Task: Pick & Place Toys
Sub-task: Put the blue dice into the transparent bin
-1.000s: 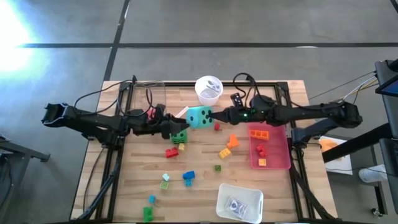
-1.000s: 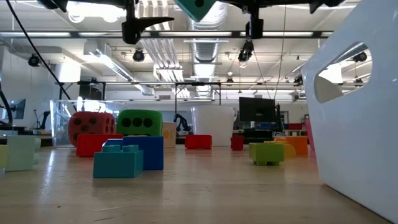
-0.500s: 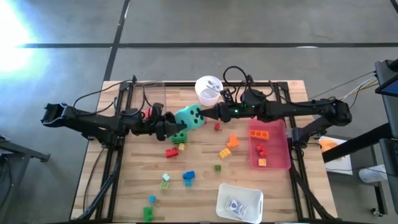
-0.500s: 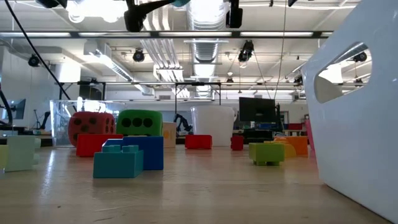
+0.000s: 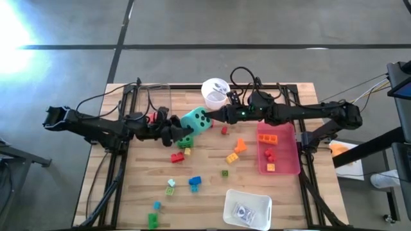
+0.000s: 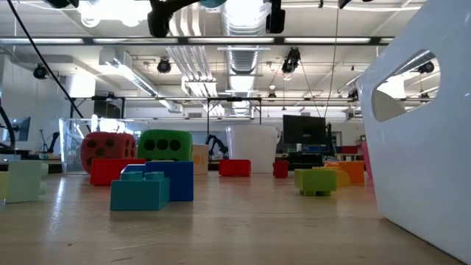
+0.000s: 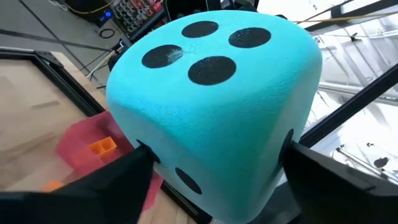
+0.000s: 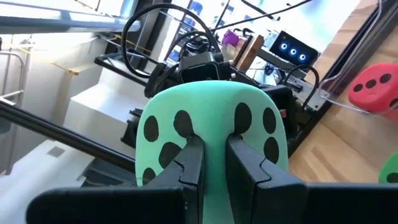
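Note:
A teal die with black dots (image 5: 196, 120) hangs above the middle of the table's far half, between my two grippers. My right gripper (image 5: 210, 117) reaches in from the table's right and is shut on it. My left gripper (image 5: 183, 129) comes from the left, its fingers closed against the die's two sides (image 7: 211, 106). Below them a green die (image 6: 165, 145) and a red die (image 6: 108, 151) rest on the wood. Loose bricks in several colours, such as a blue one (image 5: 194, 181), lie on the near half. My left gripper has the die's two opposite sides (image 7: 140, 146) between its fingers, coming level from the table's left. The die fills the gap between them, its five-dot face up, clear of the table. My right gripper pinches a ridge of the die's dotted face (image 8: 211, 134) between its nearly closed fingers (image 8: 189, 163), and the soft face dents in there. It comes level from the table's right, and the die is lifted clear.
A pink tray (image 5: 290, 163) with a few bricks lies at the right. A white cup (image 5: 216, 92) stands at the far edge and a white tray (image 5: 247, 207) at the near edge. A clear box (image 6: 73, 140) stands at the far left.
My right gripper has carried the teal die toward the table's left, up to my left gripper. The die has turned a little on the way and stayed lifted clear of the table.

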`<state>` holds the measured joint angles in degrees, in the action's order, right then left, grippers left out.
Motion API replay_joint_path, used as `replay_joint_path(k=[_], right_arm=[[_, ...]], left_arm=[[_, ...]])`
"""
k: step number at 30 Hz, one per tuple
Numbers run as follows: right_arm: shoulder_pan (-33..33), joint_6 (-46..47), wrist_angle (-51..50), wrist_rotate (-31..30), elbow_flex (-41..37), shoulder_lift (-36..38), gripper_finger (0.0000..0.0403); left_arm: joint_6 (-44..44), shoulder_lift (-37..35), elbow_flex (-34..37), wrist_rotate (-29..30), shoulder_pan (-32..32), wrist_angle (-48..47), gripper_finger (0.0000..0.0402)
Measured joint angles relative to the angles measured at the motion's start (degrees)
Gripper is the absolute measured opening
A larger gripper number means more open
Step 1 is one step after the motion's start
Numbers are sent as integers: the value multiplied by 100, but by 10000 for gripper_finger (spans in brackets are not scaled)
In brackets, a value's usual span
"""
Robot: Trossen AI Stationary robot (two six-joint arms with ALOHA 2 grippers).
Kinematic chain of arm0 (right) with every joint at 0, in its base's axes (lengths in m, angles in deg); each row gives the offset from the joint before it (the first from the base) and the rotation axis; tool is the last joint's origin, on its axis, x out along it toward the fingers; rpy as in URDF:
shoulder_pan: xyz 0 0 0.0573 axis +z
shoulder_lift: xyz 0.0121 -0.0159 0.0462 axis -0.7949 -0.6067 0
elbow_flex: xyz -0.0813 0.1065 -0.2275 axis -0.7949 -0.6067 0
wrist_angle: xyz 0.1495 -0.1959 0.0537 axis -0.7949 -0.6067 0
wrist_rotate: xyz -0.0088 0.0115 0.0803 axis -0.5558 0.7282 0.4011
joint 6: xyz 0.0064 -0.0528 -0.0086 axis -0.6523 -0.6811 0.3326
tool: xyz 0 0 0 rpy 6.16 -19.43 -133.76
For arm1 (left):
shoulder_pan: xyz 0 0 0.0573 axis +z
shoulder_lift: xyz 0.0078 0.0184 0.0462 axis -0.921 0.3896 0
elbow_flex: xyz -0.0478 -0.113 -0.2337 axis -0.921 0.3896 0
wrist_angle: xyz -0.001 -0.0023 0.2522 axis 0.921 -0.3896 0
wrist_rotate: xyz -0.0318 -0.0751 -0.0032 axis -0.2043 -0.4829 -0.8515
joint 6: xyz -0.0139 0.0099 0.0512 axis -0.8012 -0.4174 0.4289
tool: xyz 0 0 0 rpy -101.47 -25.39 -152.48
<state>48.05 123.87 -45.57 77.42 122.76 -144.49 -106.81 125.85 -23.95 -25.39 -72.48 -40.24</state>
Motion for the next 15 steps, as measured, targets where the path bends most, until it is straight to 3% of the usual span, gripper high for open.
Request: replay_joint_path(k=[4, 7, 15], right_arm=[[1, 36, -21, 10, -1, 0, 30], [2, -4, -22, -6, -2, 0, 38], [9, -12, 7, -59, -2, -4, 182]], left_arm=[[-116, 0, -9, 14, 0, 19, 222], [-254, -2, -9, -21, 0, 32, 206], [-321, 4, -9, -219, 2, 28, 191]])
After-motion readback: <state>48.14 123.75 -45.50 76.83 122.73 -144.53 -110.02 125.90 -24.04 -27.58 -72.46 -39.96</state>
